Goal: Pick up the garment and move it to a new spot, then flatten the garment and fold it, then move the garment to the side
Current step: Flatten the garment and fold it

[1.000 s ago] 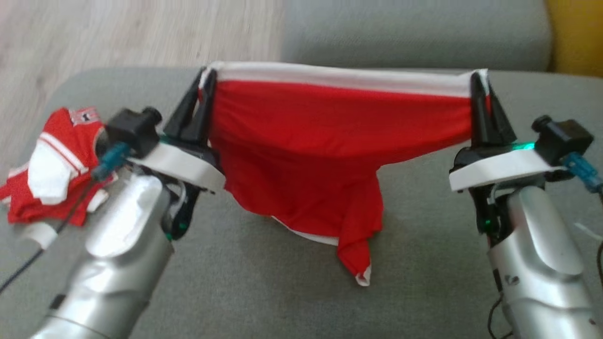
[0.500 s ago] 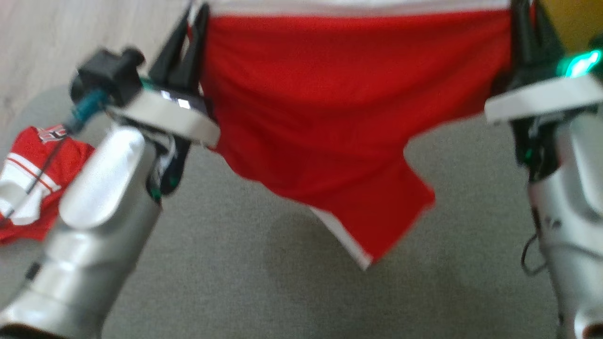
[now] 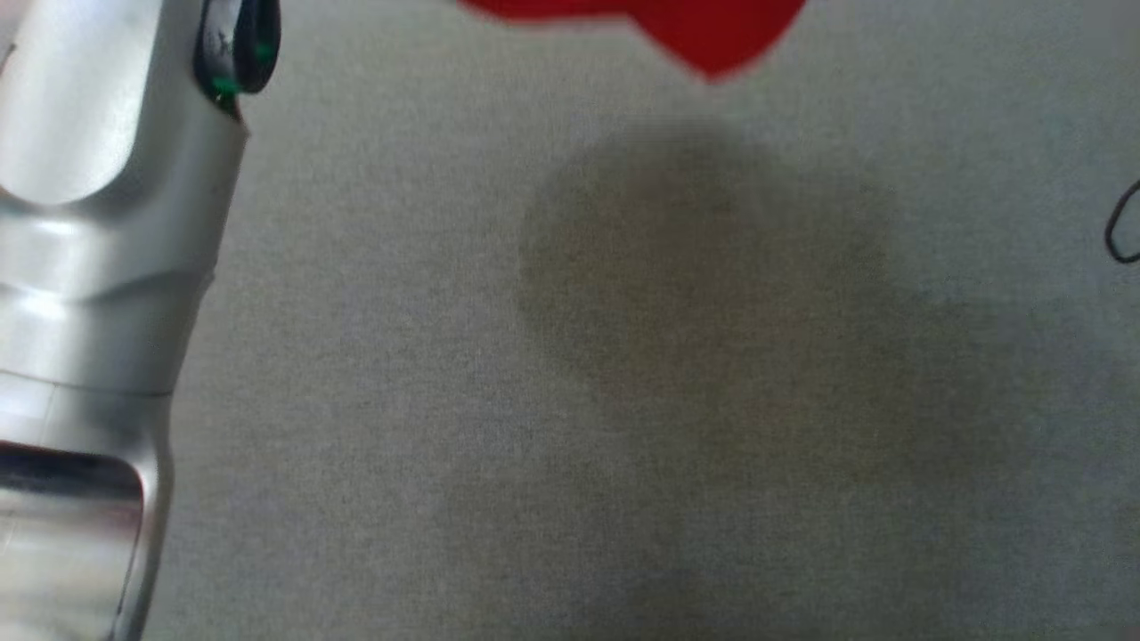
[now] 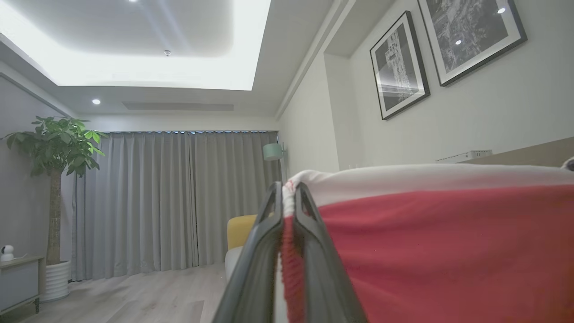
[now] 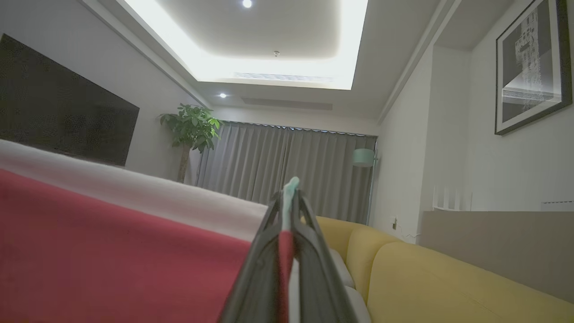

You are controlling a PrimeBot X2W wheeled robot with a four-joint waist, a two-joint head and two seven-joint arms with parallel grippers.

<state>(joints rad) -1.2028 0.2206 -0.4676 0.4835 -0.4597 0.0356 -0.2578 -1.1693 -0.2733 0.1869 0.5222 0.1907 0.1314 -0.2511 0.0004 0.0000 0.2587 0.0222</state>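
**Head view**
- Item 1: red fabric garment with a white band [image 3: 704, 31]. Its lower red edge is in frame at the top, hanging clear above the grey woven upholstered surface [image 3: 401, 427], and a soft dark shadow [image 3: 712, 285] lies on the surface below it.
- Item 2: silver metal forearm [image 3: 98, 223] of the left arm, along the left edge. A black joint piece [image 3: 236, 49] with a green light sits at its upper end.
- Item 3: thin black cable loop [image 3: 1124, 227], at the right edge.

**Left wrist view**
- Item 4: left pincer [image 4: 287, 190]. Its two long dark fingers are pressed together on one upper corner of the garment, with white band and red cloth squeezed between them. The garment stretches away toward the view's right, taut along its white top edge and red below.
- Background:
  - leafy green tree in a white ribbed pot [image 4: 56, 148], at left
  - grey floor-length curtains [image 4: 179, 202]
  - pale wooden floor [image 4: 134, 291]
  - yellow upholstered seat [image 4: 240, 229], behind the fingers
  - teal lampshade [image 4: 272, 151]
  - two black-framed monochrome pictures [image 4: 399, 67], on the right wall

**Right wrist view**
- Item 5: right pincer [image 5: 290, 193]. Its fingers are clamped on the opposite upper corner, with a sliver of pale cloth standing past the tips. The garment runs away toward the view's left, white band above red.
- Background:
  - yellow cushioned sofa [image 5: 426, 278], lower right
  - large dark wall screen [image 5: 63, 121], upper left
  - lit ceiling recess [image 5: 269, 40]
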